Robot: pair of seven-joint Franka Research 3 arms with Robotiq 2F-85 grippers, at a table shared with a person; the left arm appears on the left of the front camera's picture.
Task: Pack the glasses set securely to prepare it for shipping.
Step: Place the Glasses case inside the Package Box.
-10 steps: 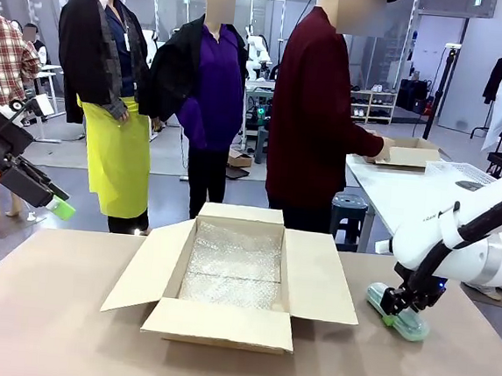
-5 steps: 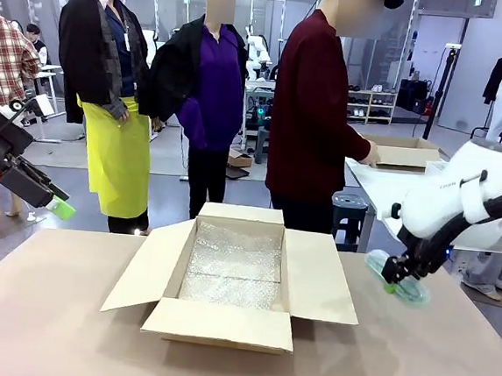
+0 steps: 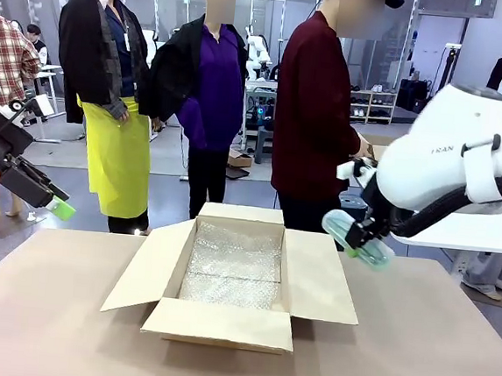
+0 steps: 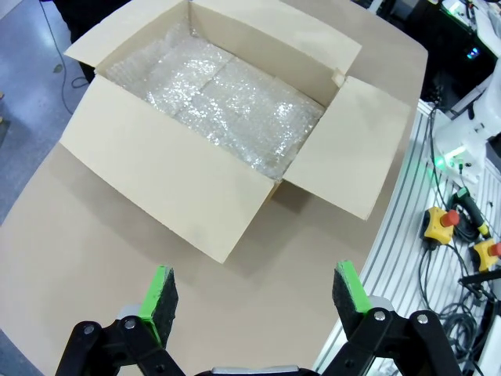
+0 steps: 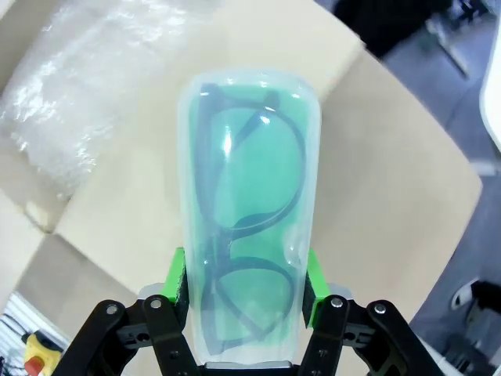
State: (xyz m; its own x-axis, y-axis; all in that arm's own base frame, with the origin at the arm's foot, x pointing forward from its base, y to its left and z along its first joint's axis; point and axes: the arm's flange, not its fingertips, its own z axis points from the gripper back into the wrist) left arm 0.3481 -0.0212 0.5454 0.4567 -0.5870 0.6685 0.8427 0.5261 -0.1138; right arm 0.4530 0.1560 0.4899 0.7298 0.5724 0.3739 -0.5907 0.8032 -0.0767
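Observation:
My right gripper (image 3: 367, 238) is shut on the mint green glasses case (image 3: 357, 237) and holds it in the air above the right flap of the open cardboard box (image 3: 235, 270). In the right wrist view the translucent green case (image 5: 249, 204) stands between the green pads (image 5: 178, 276), with dark glasses showing inside it. My left gripper (image 3: 56, 202) hangs open at the far left, off the table's edge; in its wrist view the gripper (image 4: 254, 290) is wide open above the table, short of the box (image 4: 227, 117). The pink case is out of view.
Bubble wrap (image 3: 231, 270) lines the bottom of the box. A person in a dark red top (image 3: 314, 114) stands behind the table's far edge, turned towards another table (image 3: 410, 184) at the right. The table top (image 3: 447, 363) stretches right of the box.
My right gripper has lifted the mint green case off the table at the right and carried it up and left, to above the box's right flap. The left arm has not moved.

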